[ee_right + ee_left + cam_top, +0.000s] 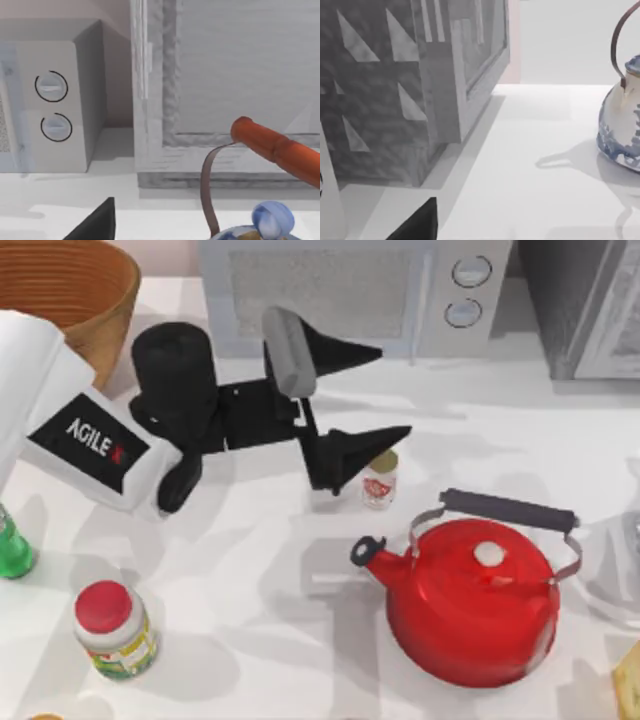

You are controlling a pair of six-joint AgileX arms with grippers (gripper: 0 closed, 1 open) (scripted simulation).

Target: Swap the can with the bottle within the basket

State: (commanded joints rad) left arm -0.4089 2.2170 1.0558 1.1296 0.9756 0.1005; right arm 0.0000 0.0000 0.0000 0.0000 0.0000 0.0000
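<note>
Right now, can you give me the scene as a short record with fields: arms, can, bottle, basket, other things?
left gripper: open over the table's middle, one finger beside the can
can: upright on the table, left of the red kettle
bottle: at the table's left edge, outside the basket
basket: top left corner
other: red-lidded jar, microwave

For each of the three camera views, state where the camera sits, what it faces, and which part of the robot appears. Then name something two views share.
Top view: above the table, looking down; left arm's open left gripper beside the can, red kettle nearby.
Left wrist view: low on the table, facing a grey cabinet and a blue-and-white teapot; dark fingertip.
Right wrist view: low, facing the microwave; dark fingertip.
Shared: the microwave, top and right wrist.
</note>
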